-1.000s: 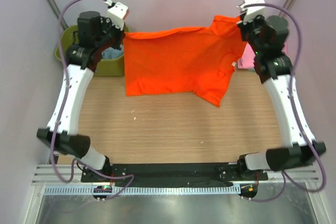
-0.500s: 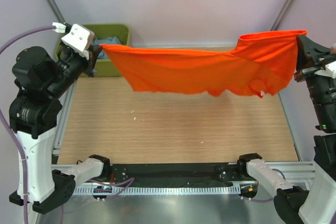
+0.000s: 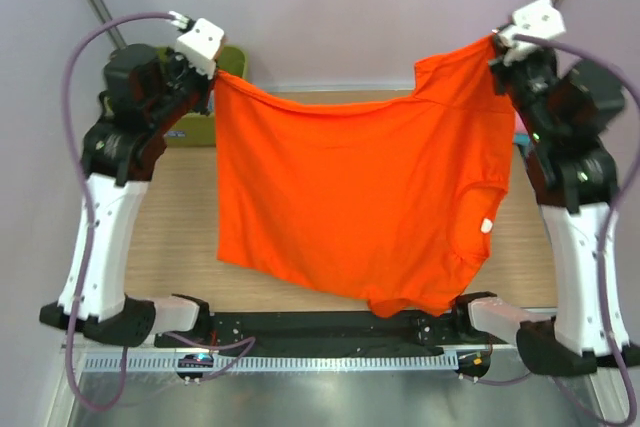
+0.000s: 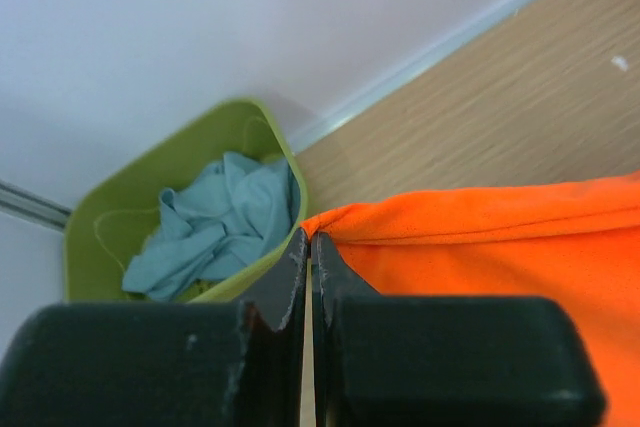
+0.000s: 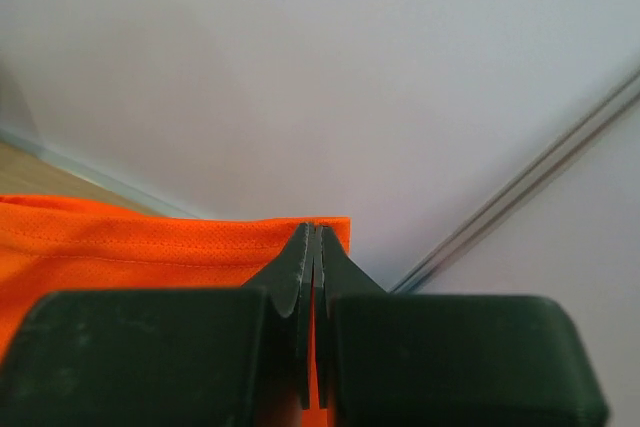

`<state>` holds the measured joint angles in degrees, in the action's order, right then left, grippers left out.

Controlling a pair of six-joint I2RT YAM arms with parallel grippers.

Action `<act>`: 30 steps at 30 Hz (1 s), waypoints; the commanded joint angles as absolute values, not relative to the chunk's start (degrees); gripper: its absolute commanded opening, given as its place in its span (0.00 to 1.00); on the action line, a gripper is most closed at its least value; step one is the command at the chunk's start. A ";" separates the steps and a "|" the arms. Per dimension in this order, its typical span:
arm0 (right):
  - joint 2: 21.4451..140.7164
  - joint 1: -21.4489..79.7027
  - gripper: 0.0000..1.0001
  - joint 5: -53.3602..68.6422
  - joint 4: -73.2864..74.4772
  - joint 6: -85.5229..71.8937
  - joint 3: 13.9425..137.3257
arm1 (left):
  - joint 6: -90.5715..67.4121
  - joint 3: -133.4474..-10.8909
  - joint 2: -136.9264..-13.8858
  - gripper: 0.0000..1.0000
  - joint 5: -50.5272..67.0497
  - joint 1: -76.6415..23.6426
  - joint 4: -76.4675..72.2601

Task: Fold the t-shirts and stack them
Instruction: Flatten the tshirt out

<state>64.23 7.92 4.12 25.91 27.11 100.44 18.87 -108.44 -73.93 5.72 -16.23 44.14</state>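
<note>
Top view: the orange t-shirt (image 3: 360,197) hangs spread in the air btw. the left gripper (image 3: 213,79) and the right gripper (image 3: 494,47). Each is clamped on one top corner of the cloth. The top edge sags btw. them, so I judge the fabric light, soft and limp, w/o any stiffness. The rest falls below both hands, over the table (image 3: 170,227).

Left wrist view: the jaws are pressed together on a thin corner. Beyond the fingertips is the olive-green tub (image 4: 110,217) with a crumpled teal shirt (image 4: 215,232) inside.

Right wrist view: the jaws are closed on the hemmed edge; the cloth runs to the left of them. A thin pinch could slip, so the seamed edges are prob. the best hold.
</note>
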 commanded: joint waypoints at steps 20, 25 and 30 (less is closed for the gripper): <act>120.14 6.77 0.01 3.78 0.70 28.12 108.62 | 18.64 -121.64 -126.81 0.00 8.44 -9.76 28.65; 126.28 6.59 0.01 3.34 1.23 29.27 113.02 | 15.91 -121.29 -129.20 0.00 7.47 -9.84 26.64; 129.55 6.68 0.01 3.43 1.84 29.27 116.36 | 14.41 -119.71 -129.90 0.00 6.42 -9.84 25.05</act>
